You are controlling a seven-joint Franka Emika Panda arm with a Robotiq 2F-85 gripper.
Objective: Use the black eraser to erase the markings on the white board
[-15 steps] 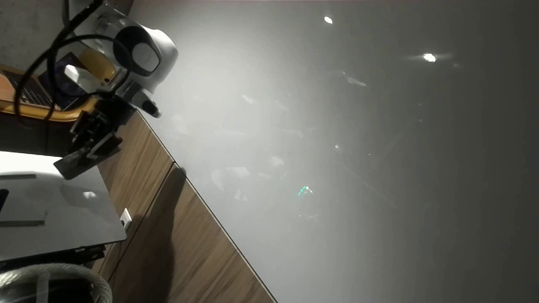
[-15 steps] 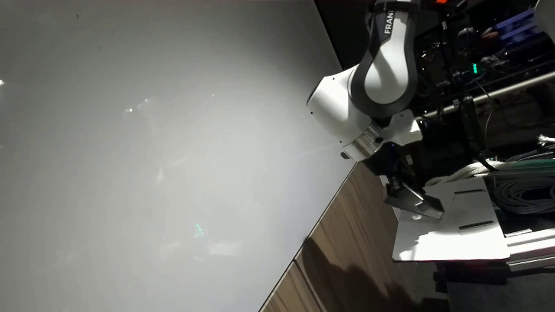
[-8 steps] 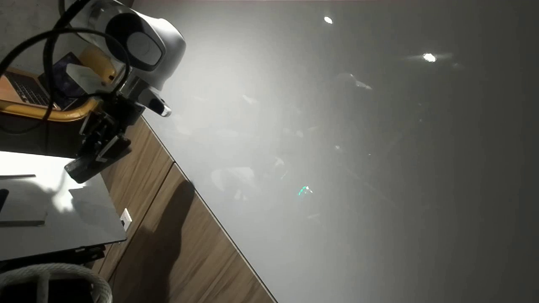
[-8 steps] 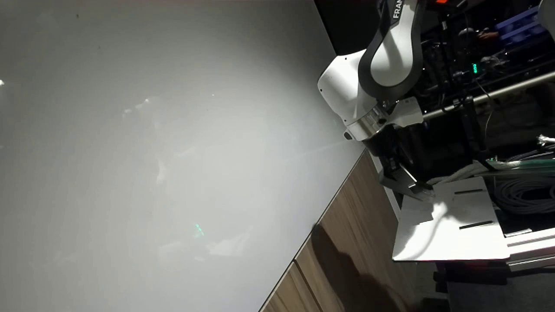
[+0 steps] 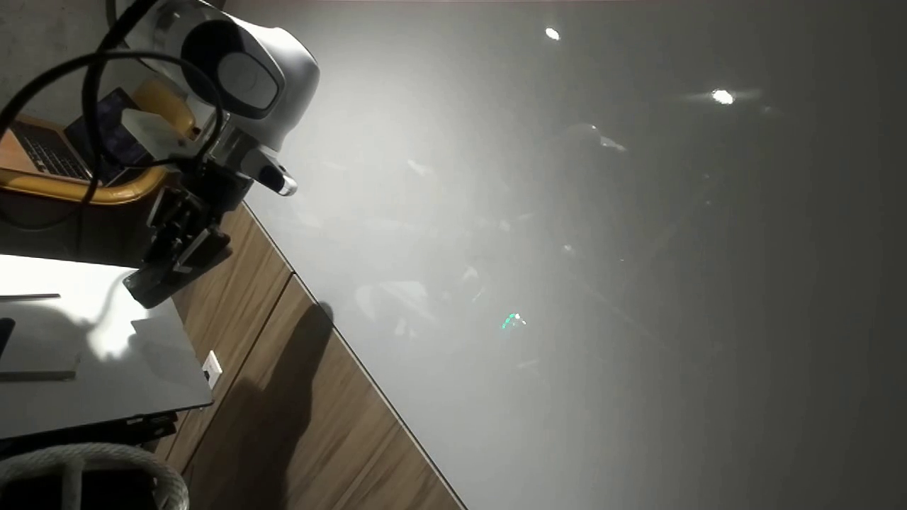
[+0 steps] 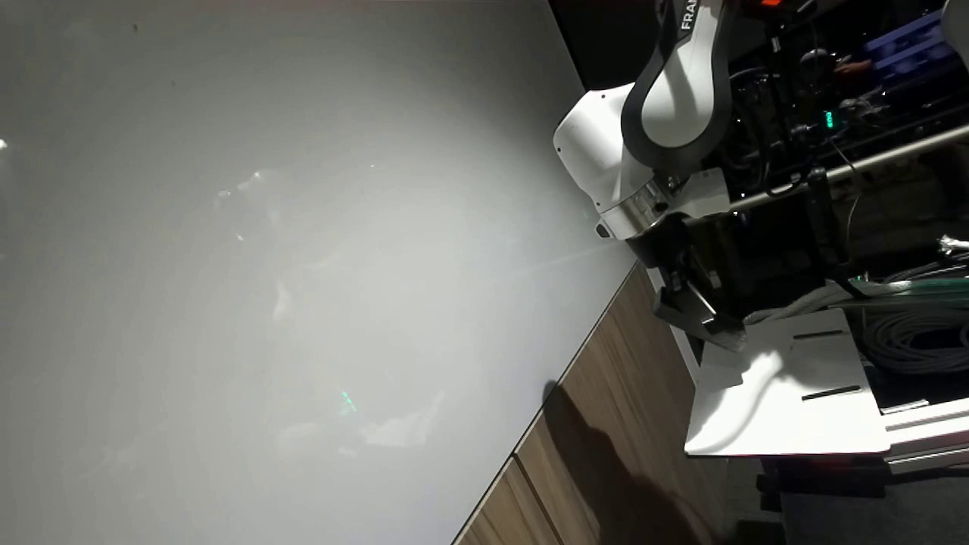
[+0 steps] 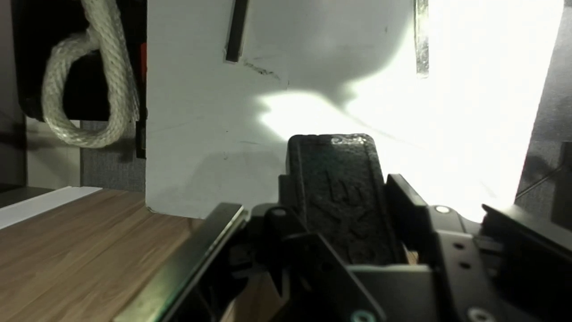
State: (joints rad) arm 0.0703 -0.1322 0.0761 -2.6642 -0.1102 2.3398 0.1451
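Note:
The black eraser [image 7: 335,156] is held between the fingers of my gripper [image 7: 342,190]; its far end sticks out past the fingertips. In both exterior views the eraser [image 5: 152,283] [image 6: 696,322] hangs tilted at the gripper [image 5: 188,244] [image 6: 704,299], near the edge of the small white table. It is apart from the white board [image 5: 638,389], which also fills much of an exterior view [image 6: 189,341]. The board shows bright glints, pale reflections and small green reflected dots. I cannot make out the markings among them.
The small white table [image 5: 106,397] [image 6: 802,431] [image 7: 192,129] has dark slots. Wood panels [image 5: 340,425] [image 6: 621,378] run below the board's edge. A thick rope [image 7: 118,58] lies beside the table. A laptop [image 5: 49,149] and a yellow-edged chair [image 5: 106,193] stand behind the arm.
The arm has moved with the eraser held: rightward in an exterior view, up and slightly left in an exterior view. Its shadow on the wood shifted, and more bright light falls on the table.

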